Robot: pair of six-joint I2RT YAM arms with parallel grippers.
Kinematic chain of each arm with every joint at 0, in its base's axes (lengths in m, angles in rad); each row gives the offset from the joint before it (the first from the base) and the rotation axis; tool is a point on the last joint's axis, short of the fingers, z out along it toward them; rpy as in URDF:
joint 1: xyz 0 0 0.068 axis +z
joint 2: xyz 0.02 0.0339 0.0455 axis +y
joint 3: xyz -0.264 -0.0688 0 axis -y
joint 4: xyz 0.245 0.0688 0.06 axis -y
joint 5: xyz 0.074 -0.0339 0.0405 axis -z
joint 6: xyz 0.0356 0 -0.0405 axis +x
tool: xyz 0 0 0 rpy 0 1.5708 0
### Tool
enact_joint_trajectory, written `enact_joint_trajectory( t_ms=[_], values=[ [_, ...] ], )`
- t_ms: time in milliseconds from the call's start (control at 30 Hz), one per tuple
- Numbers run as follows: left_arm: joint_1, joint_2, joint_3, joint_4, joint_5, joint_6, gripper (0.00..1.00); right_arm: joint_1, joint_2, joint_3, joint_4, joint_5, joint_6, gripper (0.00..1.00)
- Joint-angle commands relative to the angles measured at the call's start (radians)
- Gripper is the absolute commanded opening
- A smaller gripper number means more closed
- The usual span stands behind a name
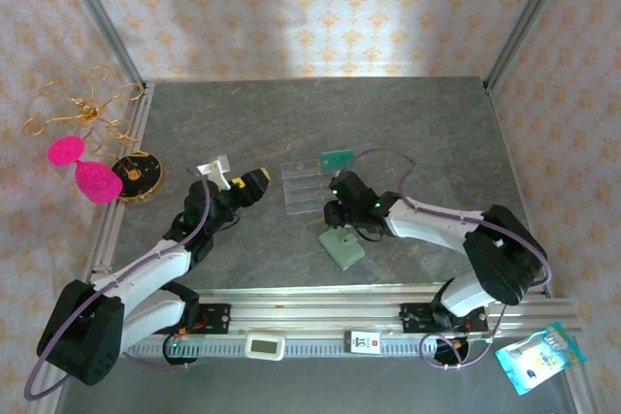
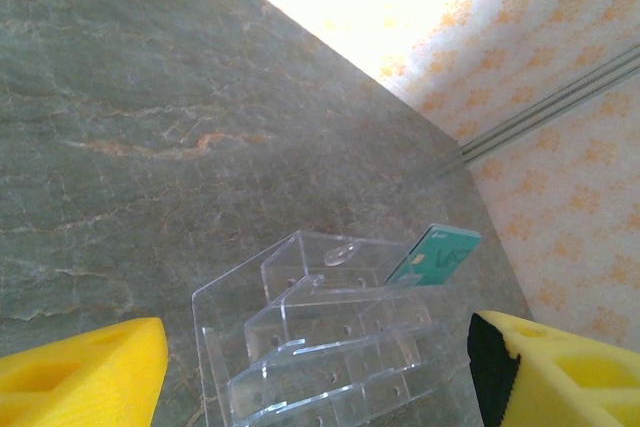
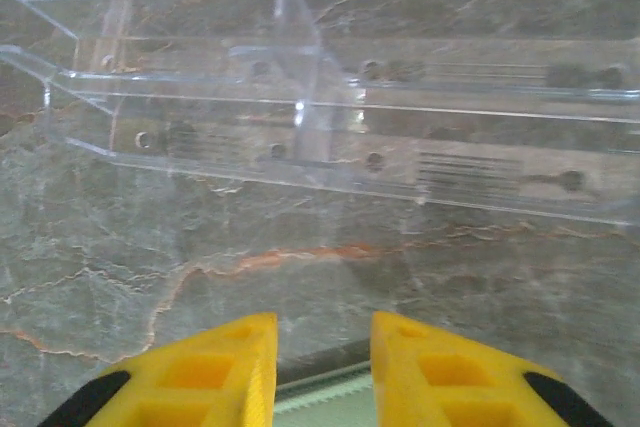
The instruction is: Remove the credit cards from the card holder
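The sage-green card holder (image 1: 344,249) lies flat on the grey table, in front of the clear plastic tray (image 1: 303,184). My right gripper (image 1: 338,217) hovers at its far edge. In the right wrist view its yellow fingers (image 3: 215,372) stand a narrow gap apart, and the holder's green edge (image 3: 320,412) with a dark strip above it shows low between them. Nothing is pinched. A teal credit card (image 2: 435,255) with a chip leans upright at the tray's back slot (image 1: 337,158). My left gripper (image 1: 250,184) is wide open, left of the tray and facing it (image 2: 320,372).
A gold wire ornament with pink pieces (image 1: 87,157) and a black-and-gold disc (image 1: 136,175) sit at the table's left edge. Metal frame posts stand at the back corners. The arms' rail (image 1: 320,302) runs along the near edge, with a blue packet (image 1: 539,356) below its right end.
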Motion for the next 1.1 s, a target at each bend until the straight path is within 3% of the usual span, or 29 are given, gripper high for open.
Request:
enact_joint_trajectory(
  t_ms=[0,733,933,1067],
  values=[
    [-0.004,-0.036,0.038,-0.053,-0.025,0.039,0.78,0.011,0.057,0.037,0.048,-0.005,0.022,0.27],
    [-0.004,-0.123,0.033,-0.14,-0.061,0.061,0.78,0.017,0.324,0.278,0.067,0.073,-0.01,0.19],
    [-0.006,-0.126,0.005,-0.1,0.008,0.042,0.79,0.023,0.19,0.183,0.078,0.021,-0.01,0.36],
    [-0.074,-0.111,0.007,-0.129,0.026,0.042,0.79,0.023,0.035,0.053,0.028,0.038,0.036,0.43]
  ],
)
